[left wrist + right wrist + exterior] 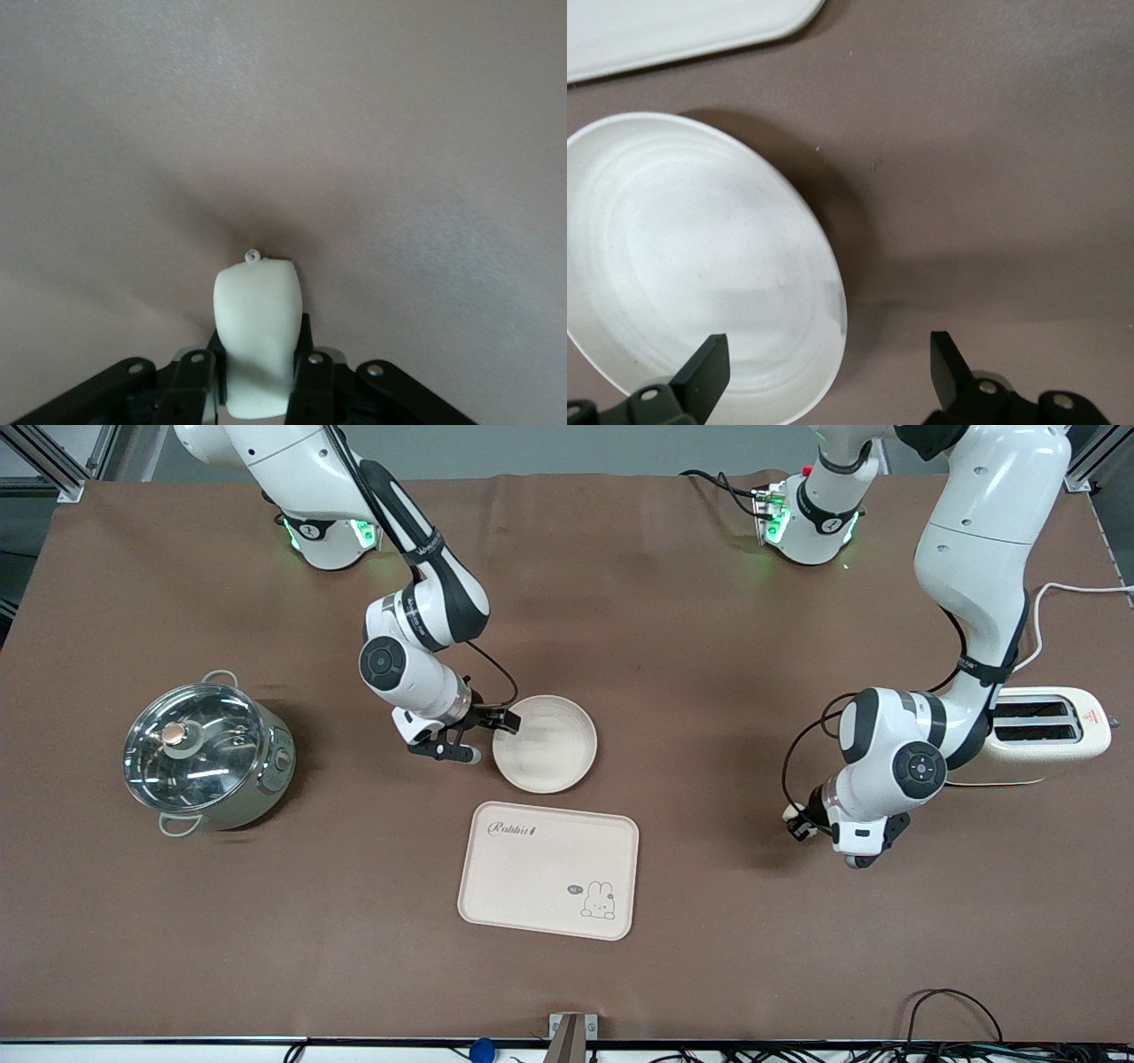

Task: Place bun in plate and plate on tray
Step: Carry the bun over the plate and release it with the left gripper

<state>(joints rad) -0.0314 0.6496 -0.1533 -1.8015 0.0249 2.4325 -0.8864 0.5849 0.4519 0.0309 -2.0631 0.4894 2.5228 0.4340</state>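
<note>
From the front you see only a sliver of the bun [795, 812], the left arm's wrist covering the left gripper [798, 821]; in the right wrist view the tray [673, 31] and the plate [691, 257] are cut off by the edges; the bun's lower end sinks between the fingers [310, 376].

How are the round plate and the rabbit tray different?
The plate is round and plain; the tray is rectangular with rounded corners, "Rabbit" script and a rabbit drawing. The tray is wider and lies nearer the front camera. The right hand straddles the plate's rim; nothing touches the tray. Both are cream and empty.
</note>
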